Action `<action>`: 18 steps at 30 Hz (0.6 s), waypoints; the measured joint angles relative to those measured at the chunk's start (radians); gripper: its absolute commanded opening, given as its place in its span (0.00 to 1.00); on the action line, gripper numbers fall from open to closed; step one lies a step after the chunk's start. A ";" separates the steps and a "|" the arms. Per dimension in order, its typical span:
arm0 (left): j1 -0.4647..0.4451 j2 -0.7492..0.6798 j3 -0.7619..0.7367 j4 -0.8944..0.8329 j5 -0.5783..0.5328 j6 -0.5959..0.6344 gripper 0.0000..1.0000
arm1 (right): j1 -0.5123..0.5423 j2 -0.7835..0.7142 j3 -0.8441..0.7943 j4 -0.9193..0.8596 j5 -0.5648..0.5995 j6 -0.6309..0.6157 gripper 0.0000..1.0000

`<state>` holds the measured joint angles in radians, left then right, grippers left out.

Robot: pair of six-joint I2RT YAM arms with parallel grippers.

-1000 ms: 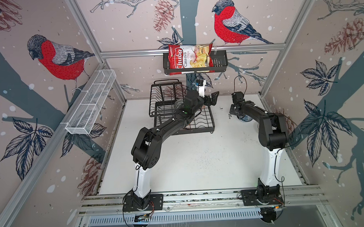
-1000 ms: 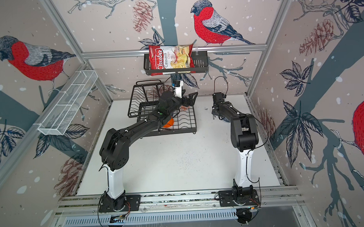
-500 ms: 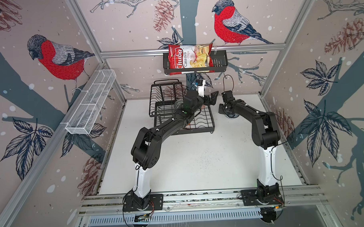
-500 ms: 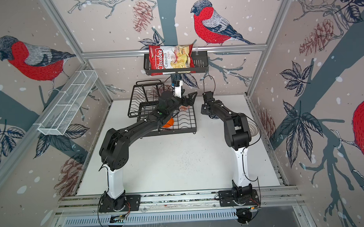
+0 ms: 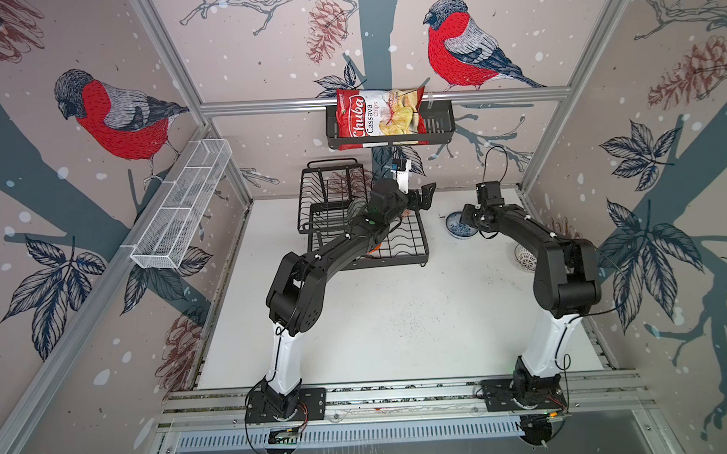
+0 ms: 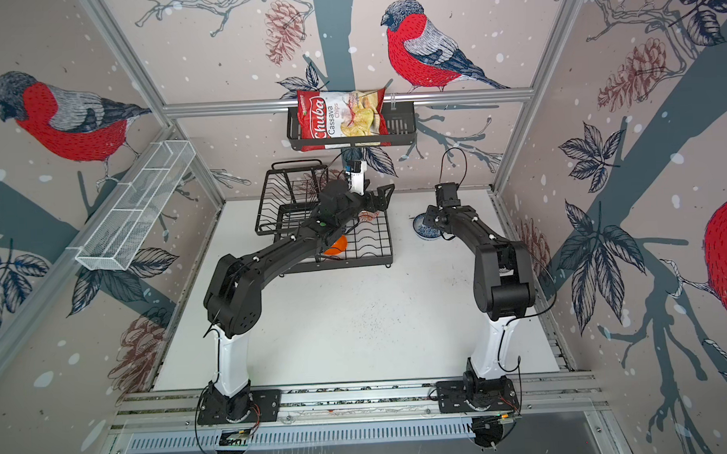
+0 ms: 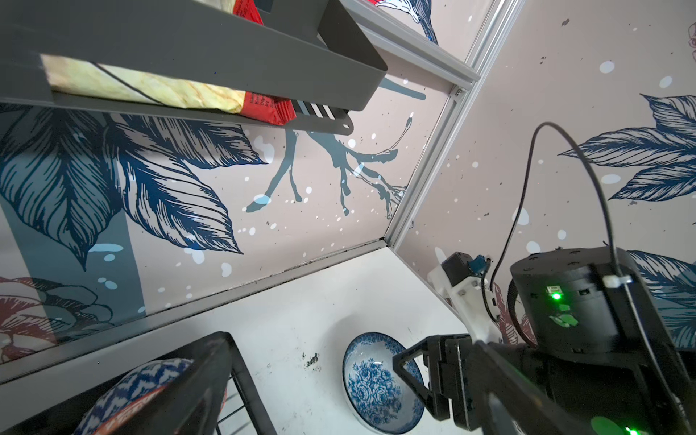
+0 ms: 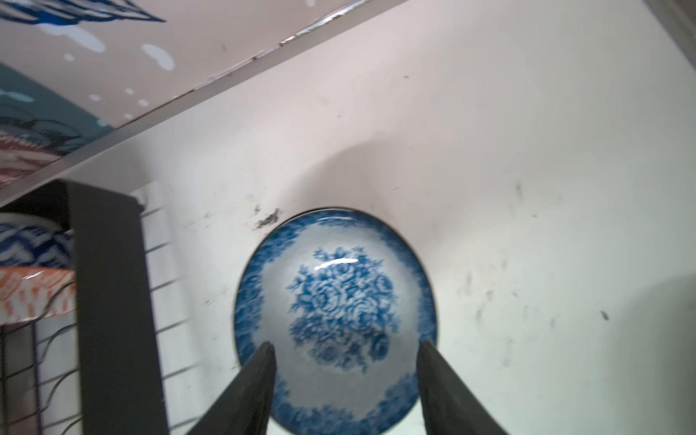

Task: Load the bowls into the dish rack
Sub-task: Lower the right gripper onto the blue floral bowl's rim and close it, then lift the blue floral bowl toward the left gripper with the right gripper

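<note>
Your right gripper (image 8: 346,348) hangs over the blue-white floral bowl (image 8: 339,293) with its jaws apart. In the right wrist view the two black fingers (image 8: 252,395) frame the near part of the bowl, one tip over each side of the rim. Nothing is clamped between them, and you cannot tell whether either tip touches the glaze. That bowl sits upright on the white table (image 5: 398,318), just to the right of the dish rack (image 5: 412,247) and near the back wall; in both top views the right wrist partly covers it. Your left gripper (image 5: 423,194) is held above the back right corner of the rack's lower tray, its jaws spread wide with nothing between them in the top views. Below it in the tray lie a salmon-orange patterned bowl (image 6: 369,215) and a dark blue geometric bowl (image 7: 139,384), close against each other in the right wrist view. A plain orange bowl (image 6: 335,245) lies toward the front of the tray, mostly hidden by the left arm. The white lattice-patterned bowl (image 5: 524,257) rests on the table well to the right of the rack, beside the right arm's elbow. Above the rack, a black basket (image 5: 439,125) on the back wall holds a bag of Chuba cassava chips (image 5: 378,113), and a long white mesh shelf (image 5: 182,209) runs along the left wall.
</note>
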<state>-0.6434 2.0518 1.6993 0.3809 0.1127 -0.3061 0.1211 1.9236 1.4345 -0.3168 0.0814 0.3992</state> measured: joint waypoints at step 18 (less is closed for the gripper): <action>-0.009 0.125 0.192 -0.163 0.049 0.000 0.98 | -0.021 0.132 0.029 0.013 -0.034 0.018 0.07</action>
<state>-0.6525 2.1765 1.8915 0.2180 0.1616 -0.3058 0.1005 2.0560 1.4639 -0.3038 0.0479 0.4171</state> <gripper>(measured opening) 0.978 0.093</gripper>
